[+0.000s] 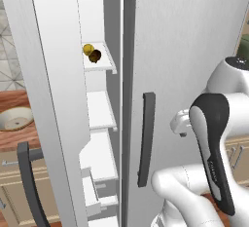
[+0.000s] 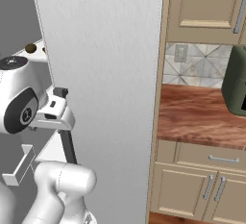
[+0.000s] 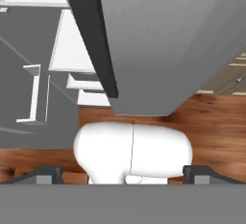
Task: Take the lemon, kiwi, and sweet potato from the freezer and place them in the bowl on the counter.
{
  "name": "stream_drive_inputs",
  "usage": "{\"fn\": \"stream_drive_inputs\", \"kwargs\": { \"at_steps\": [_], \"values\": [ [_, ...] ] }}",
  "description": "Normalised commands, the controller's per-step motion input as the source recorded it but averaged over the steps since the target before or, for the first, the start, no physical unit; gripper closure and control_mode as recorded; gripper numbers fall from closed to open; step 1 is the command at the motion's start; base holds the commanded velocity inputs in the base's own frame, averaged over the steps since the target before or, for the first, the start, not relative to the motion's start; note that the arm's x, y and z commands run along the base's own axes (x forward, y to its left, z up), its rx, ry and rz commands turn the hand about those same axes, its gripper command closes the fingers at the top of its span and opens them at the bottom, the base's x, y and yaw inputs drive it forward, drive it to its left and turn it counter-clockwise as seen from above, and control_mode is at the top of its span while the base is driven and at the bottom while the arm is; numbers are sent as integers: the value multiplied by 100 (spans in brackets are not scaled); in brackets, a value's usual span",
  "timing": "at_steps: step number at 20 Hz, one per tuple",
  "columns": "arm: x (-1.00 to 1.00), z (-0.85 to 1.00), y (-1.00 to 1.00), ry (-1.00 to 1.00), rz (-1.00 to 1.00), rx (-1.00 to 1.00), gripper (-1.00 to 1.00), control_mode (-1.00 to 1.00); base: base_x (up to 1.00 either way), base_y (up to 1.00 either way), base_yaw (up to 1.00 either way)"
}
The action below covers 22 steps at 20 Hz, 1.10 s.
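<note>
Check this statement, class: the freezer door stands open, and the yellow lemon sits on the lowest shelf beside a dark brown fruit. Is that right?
Not quite. In the left base view the lemon sits on the top visible shelf of the open freezer, not the lowest. The rest holds: the door is open and a dark brown fruit lies beside it.

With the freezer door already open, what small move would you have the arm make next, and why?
Probably raise the open gripper up and in toward the freezer shelf where the lemon sits beside a dark brown fruit. The hand view looks down past the door's lower edge at the wood floor, the fingertips stand wide apart with nothing between them, and the bowl on the counter holds no fruit.
</note>
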Motion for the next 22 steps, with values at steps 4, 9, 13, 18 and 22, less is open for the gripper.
{"fn": "stream_drive_inputs", "kwargs": {
  "at_steps": [4, 9, 13, 18, 22],
  "values": [
    [-14, 0, -23, 0, -3, 0, -100, -100, 0, 0, 0],
    [-3, 0, -16, 0, -6, 0, -100, -100, 0, 0, 0],
    [0, 0, 0, 0, -3, 0, -100, -100, 0, 0, 0],
    [0, 0, 0, 0, 0, 0, -100, 100, 0, 0, 0],
    [0, 0, 0, 0, 0, 0, -100, 100, 8, 3, 0]
  ]
}}
